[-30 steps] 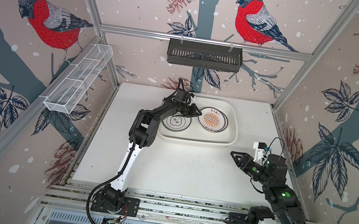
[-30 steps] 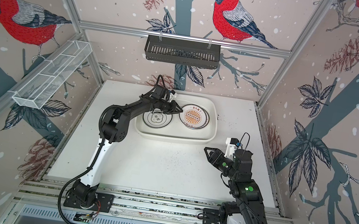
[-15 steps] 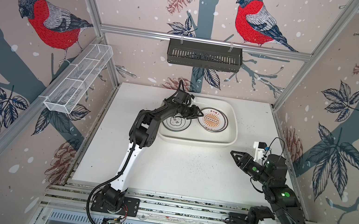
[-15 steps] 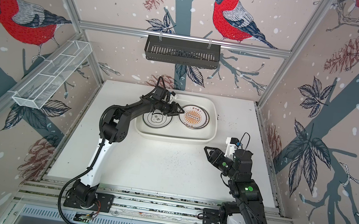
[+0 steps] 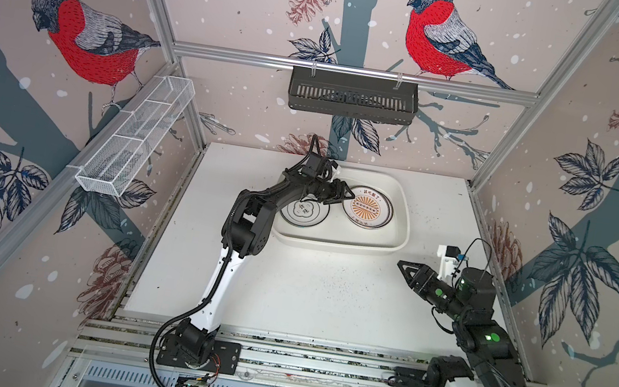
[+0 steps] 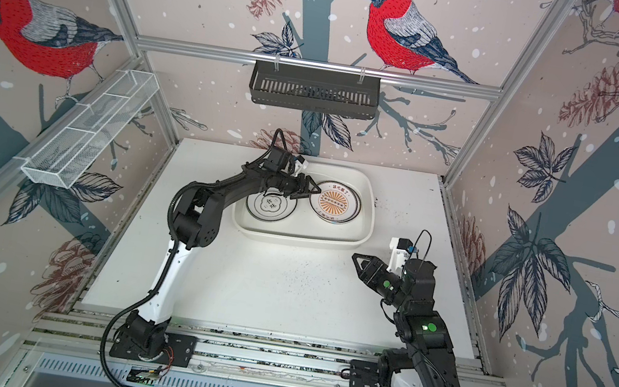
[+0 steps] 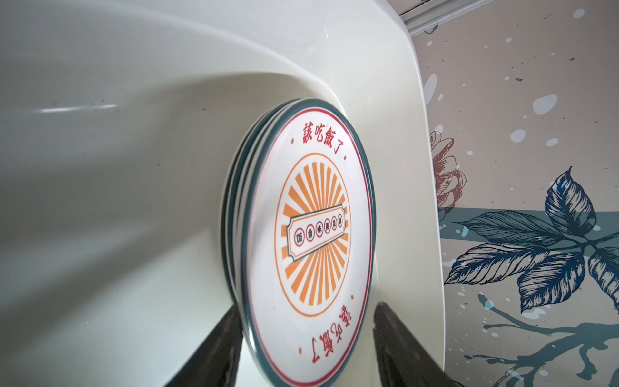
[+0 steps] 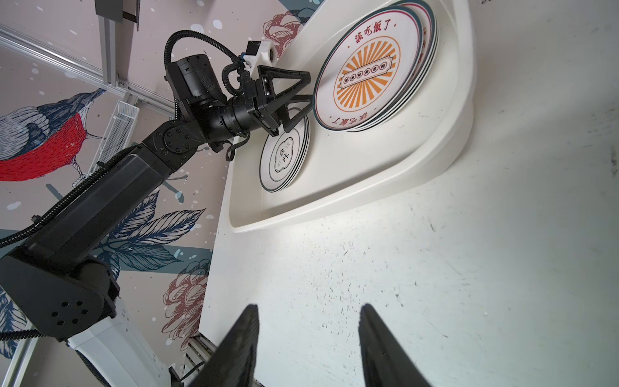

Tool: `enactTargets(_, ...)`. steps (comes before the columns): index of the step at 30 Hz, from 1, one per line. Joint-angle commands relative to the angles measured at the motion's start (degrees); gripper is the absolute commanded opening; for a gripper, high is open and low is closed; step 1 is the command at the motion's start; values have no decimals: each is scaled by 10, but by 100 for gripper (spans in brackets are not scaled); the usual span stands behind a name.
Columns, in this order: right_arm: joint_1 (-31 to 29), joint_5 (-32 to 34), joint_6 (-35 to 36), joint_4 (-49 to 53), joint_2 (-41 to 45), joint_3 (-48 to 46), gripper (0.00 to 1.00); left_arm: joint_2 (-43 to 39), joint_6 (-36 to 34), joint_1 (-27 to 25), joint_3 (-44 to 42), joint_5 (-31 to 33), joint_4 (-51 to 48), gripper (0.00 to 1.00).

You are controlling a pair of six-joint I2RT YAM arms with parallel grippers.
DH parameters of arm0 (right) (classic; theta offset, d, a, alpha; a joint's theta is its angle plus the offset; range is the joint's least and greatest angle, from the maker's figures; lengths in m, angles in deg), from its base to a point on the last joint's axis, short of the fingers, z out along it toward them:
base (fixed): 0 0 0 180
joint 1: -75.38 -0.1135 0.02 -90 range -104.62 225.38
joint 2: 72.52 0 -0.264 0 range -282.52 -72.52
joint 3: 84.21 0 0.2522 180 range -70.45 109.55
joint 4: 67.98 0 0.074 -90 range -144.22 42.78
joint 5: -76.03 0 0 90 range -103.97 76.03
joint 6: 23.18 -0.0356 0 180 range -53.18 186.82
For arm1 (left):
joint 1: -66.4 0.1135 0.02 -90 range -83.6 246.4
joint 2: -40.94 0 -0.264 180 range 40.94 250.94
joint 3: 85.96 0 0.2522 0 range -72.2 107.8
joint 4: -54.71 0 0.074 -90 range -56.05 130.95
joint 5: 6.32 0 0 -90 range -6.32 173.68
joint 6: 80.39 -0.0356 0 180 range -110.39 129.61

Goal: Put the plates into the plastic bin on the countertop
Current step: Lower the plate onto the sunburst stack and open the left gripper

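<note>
The bin [image 5: 333, 244] sits at the far side of the countertop [image 5: 325, 298], and both top views show two stacks of plates inside it. The sunburst stack [image 5: 367, 208] lies on the right of the bin and the quatrefoil stack [image 5: 302, 212] on the left, near each other but apart. Both rest on the bin floor.

The left gripper [image 5: 343, 197] reaches over the bin, right between the two stacks, at the near-left edge of the sunburst stack [image 6: 334, 206]. From the left wrist, its fingers [image 7: 224, 348] stand spread, one on either side of the top sunburst plate's rim, with that plate resting tilted and off-centre on the ones under it. The right wrist view backs it up: the left gripper [image 8: 306, 92] is parted at the plate's edge, with the quatrefoil stack [image 8: 283, 160] just below its lower finger.

Over on the right, the right gripper [image 5: 407, 271] hovers above the countertop [image 8: 435, 268], clear of the bin's near right corner. It is parted too, with nothing between the fingers [image 8: 241, 341].
</note>
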Motion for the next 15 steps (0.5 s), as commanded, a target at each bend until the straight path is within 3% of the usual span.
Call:
enactTargets(1, 1, -1, 1, -12, 1, 1, 50, -5, -8, -5, 2, -1, 9, 62)
enactTargets(15, 1, -1, 0, -8, 7, -1, 50, -2, -19, -9, 4, 13, 0, 65)
